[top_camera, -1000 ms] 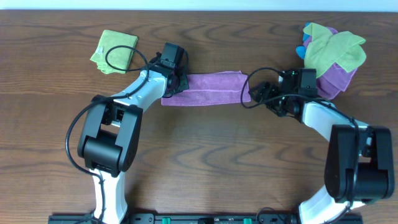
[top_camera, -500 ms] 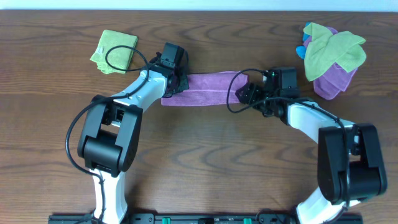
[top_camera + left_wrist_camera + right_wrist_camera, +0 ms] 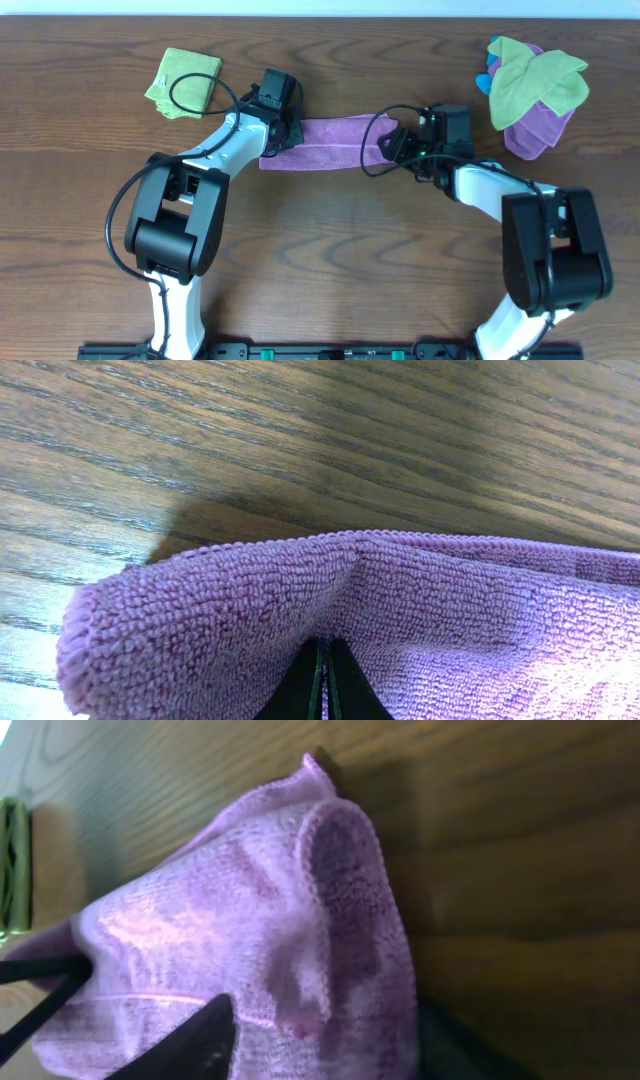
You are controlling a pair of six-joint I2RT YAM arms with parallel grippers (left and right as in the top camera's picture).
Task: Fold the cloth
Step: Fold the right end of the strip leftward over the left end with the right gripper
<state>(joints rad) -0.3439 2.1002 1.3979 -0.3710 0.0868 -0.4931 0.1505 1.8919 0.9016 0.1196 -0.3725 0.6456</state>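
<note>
Left gripper [image 3: 282,137] clamps and right gripper [image 3: 392,147] closes on the purple cloth [image 3: 330,143] ends; open table [image 3: 330,250] near; green cloth [image 3: 183,82] far-left, cloth pile [image 3: 535,85] far-right.

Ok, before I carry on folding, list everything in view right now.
purple cloth: one, purple, table centre, held by the left arm.
folded cloth: one, green, upper left of the overhead view.
cloth pile: one, green over purple with a blue bit, upper right.
table: one, brown wood.
left arm: one, white and black, jaws shut on the purple cloth's left end.
right arm: one, white and black, jaws closing on its right end.
</note>
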